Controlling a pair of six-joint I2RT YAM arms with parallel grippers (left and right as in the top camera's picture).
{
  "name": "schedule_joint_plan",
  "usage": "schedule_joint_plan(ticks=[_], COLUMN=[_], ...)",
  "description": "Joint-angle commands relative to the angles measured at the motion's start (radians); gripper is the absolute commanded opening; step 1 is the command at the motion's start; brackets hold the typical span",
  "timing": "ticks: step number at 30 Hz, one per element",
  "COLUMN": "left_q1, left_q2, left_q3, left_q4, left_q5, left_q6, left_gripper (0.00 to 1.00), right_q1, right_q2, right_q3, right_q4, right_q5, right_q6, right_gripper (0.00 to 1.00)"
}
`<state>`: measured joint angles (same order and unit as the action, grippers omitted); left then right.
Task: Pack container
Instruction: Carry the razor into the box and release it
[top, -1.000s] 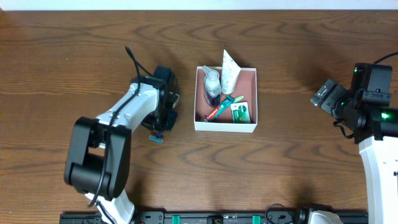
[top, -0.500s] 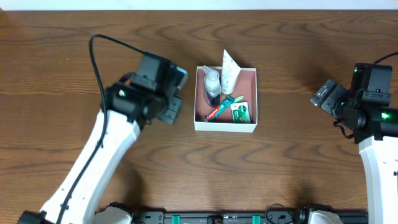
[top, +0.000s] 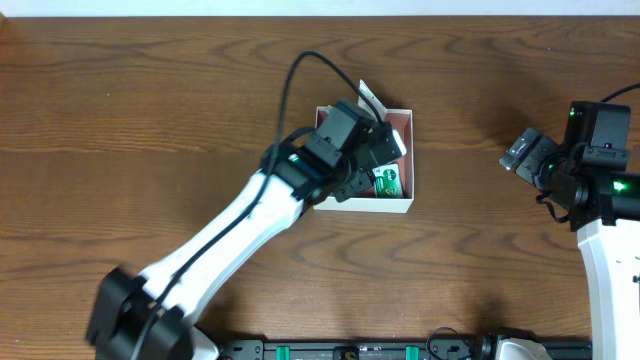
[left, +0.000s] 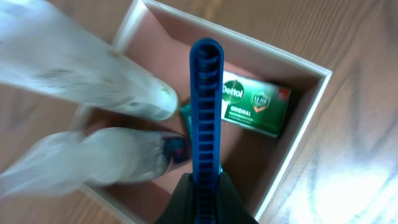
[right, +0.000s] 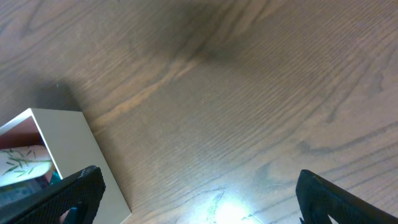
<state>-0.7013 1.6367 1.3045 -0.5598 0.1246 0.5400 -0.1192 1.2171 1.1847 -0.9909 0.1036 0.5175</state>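
Overhead: the left fingers (top: 368, 158) hang over the container (top: 365, 207) at mid-desk (top: 120, 120). Half a second ago they were off its left side. The right fingers (top: 520, 152) sit well apart.

Left wrist: the fingers pinch a blue comb (left: 205, 112), its long axis running across the box above the Dettol soap (left: 255, 102).

Right wrist: the fingers are spread, with the box corner to their left.

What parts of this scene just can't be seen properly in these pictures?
Overhead: the left arm covers most of the container and its contents.
Left wrist: the blue item in the left gripper is cut off by the bottom edge, so I cannot tell what it is. The tube and bottle are blurred, too close.
Right wrist: the right gripper is cut by the bottom edge, and the container lies mostly beyond the left edge.
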Motion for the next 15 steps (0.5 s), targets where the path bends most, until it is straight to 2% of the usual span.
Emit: schedule_joint_plan(ticks=[1, 8, 9, 10, 11, 13, 15], left_q1=[0.003, 0.005, 0.005, 0.005, 0.005, 0.005, 0.005], left_q2=[0.066, 0.169, 0.167, 0.160, 0.147, 0.108, 0.047], left_q3=[-0.009, -0.009, -0.009, -0.007, -0.006, -0.006, -0.006], left_q4=[0.013, 0.080, 0.084, 0.083, 0.083, 0.079, 0.060], left_q5=[-0.001, -0.006, -0.008, -0.008, -0.008, -0.008, -0.009], left_q6=[0.051, 0.087, 0.085, 0.084, 0.073, 0.031, -0.022], left_gripper=[0.06, 0.07, 0.17, 0.32, 0.40, 0.98, 0.98], right_q1=[-0.004, -0.004, -0.004, -0.004, -0.004, -0.004, -0.004], right_q2=[-0.002, -0.002, -0.002, -0.002, -0.002, -0.002, -0.002], right_q3=[0.012, 0.012, 0.012, 0.012, 0.012, 0.012, 0.012], right_q4=[-0.001, 0.000, -0.001, -0.001, 0.000, 0.000, -0.001], right_q5=[0.000, 0.000, 0.000, 0.000, 0.000, 0.000, 0.000], right_q6=[-0.010, -0.010, -0.010, -0.010, -0.010, -0.010, -0.010], right_gripper=[0.99, 0.99, 0.99, 0.99, 0.99, 0.99, 0.99])
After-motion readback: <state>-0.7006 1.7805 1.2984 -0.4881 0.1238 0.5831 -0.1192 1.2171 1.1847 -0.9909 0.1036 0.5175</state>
